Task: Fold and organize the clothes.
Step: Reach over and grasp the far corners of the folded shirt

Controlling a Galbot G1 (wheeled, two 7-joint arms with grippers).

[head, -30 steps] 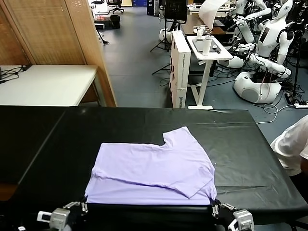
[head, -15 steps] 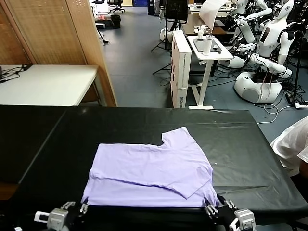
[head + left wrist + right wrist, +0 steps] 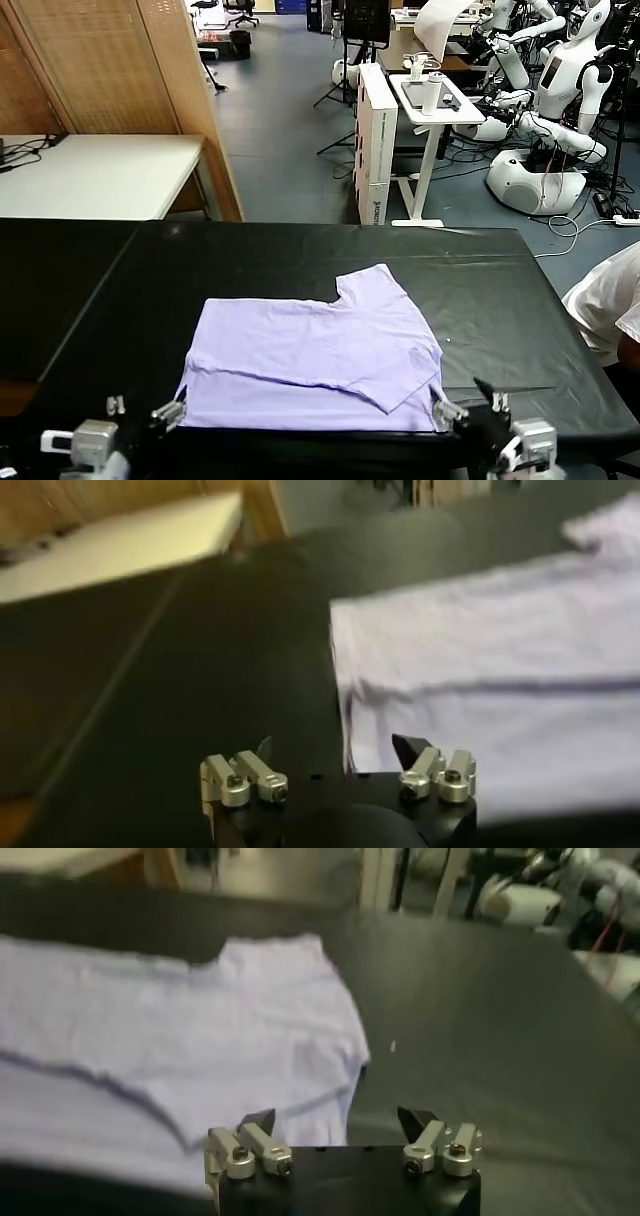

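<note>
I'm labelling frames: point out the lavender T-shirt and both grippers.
lavender T-shirt [image 3: 320, 345], head view, middle of folded fabric.
left gripper [image 3: 338, 755], left wrist view, between open fingertips.
right gripper [image 3: 338, 1120], right wrist view, between open fingertips.

This is a robotics lab or workshop. At about one to two o'clock, beyond the black-covered work table [image 3: 300, 260], stand several white humanoid robots [image 3: 560, 90] on rounded bases, with cables trailing over the grey-blue floor [image 3: 280, 130]. At twelve o'clock a small white standing desk [image 3: 432, 110] sits beside tall white cartons [image 3: 375, 140]. At eleven o'clock are a woven folding screen [image 3: 110, 65] and what look like office chairs [image 3: 238, 12], though these are too small to be sure.
</note>
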